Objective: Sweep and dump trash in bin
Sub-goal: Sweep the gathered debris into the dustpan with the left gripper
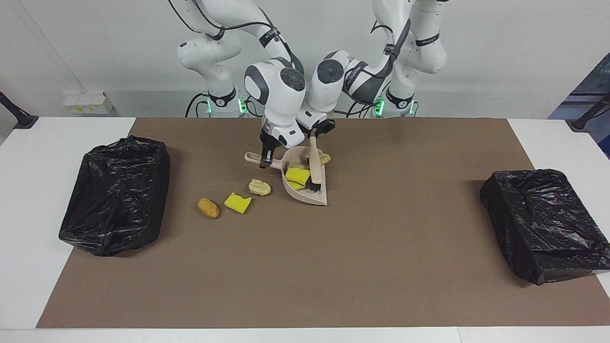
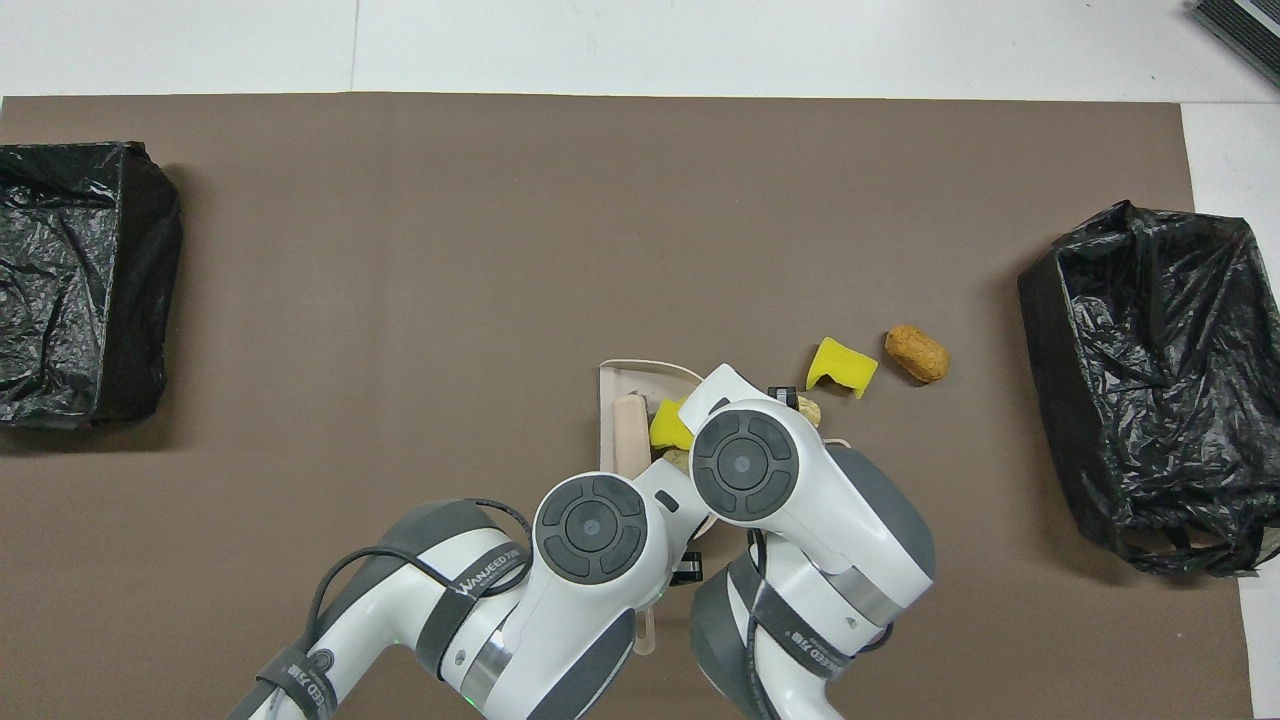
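Left hand (image 1: 315,135): clamped on brush (image 1: 314,164), over dustpan (image 1: 312,195).
Right hand (image 1: 265,159): clamped on dustpan handle.
Trash in pan: yellow sponge (image 1: 296,176) beside bristles; tan lump (image 1: 325,157) at pan's rim.
Trash on desk: lump (image 1: 259,187), sponge (image 1: 237,202), brown lump (image 1: 208,208), toward right arm's bin (image 1: 114,195).

The dustpan (image 1: 312,196) sits mid-mat (image 1: 305,267) at my 12 o'clock. Its handle is at 3 o'clock in my right gripper (image 1: 266,159) and its mouth faces 9 o'clock. The brush (image 1: 314,164), in my left gripper (image 1: 315,135), lies on the pan, with the pan scraps (image 1: 298,177) at its 3 o'clock. Out toward 2 o'clock of the pan, the first lump (image 1: 259,187), the sponge piece (image 1: 237,202) and the last lump (image 1: 208,208) lie in a row. One bin (image 1: 114,195) stands at the counter's (image 1: 28,190) 3 o'clock end, the other bin (image 1: 543,224) at its 9 o'clock end.
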You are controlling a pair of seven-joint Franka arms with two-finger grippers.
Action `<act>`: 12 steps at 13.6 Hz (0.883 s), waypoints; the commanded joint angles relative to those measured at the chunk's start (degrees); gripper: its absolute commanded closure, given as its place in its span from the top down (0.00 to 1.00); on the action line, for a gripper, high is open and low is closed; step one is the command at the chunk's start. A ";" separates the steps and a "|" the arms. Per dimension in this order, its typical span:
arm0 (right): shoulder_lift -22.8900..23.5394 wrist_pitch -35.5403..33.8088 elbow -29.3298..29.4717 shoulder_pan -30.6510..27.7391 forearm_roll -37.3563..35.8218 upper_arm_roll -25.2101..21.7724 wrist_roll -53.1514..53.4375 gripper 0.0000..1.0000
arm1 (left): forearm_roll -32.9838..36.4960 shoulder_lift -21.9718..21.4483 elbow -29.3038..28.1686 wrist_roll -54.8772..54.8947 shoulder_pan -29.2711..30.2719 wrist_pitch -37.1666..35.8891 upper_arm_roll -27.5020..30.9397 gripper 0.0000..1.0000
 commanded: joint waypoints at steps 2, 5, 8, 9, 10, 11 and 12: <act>-1.37 1.19 -1.83 -1.35 -1.10 0.55 -2.30 0.00 | -1.16 -1.23 5.27 0.79 1.94 -7.74 1.75 0.00; -1.37 1.37 -1.74 -1.44 -1.10 0.46 -2.57 0.00 | -1.16 -3.96 4.49 0.18 5.82 -13.54 1.84 0.00; -1.46 1.55 -1.91 -1.53 -0.58 0.46 -2.83 0.00 | -1.07 -9.13 -3.74 -3.76 6.97 -16.03 1.93 0.00; -1.54 1.55 -2.35 -1.62 -0.40 0.46 -3.44 0.00 | -1.07 -10.54 -6.82 -5.17 6.88 -15.41 1.84 0.00; -1.63 1.37 -2.70 -2.14 -0.23 0.54 -4.40 0.00 | -1.07 -10.73 -8.59 -5.79 6.79 -14.19 1.84 0.00; -1.81 1.20 -3.23 -2.23 0.91 0.55 -5.02 0.00 | -1.07 -10.47 -10.00 -6.93 6.36 -11.65 1.75 0.00; -2.42 1.54 -4.10 -2.23 1.27 0.46 -5.55 0.00 | -1.16 -9.77 -10.63 -7.64 6.00 -8.41 1.75 0.00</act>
